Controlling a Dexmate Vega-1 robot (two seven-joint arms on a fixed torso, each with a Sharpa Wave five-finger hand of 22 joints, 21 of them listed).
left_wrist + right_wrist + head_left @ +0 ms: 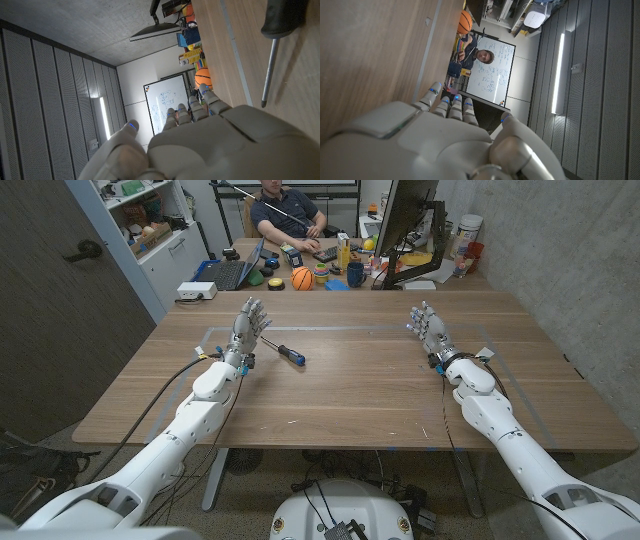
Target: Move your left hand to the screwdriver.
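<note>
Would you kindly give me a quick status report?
Left hand open, beside screwdriver, not touching. Right hand open, far side. Nothing in the way.

The screwdriver [283, 351] lies on the counter [350, 390] just to the right of the left hand [247, 323], near its wrist. The right hand [427, 326] stands well apart, far to the screwdriver's right. Behind both hands, past the counter's far edge, sits a person [287, 215].

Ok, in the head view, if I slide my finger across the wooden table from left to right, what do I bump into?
Left robot hand → screwdriver → right robot hand.
</note>
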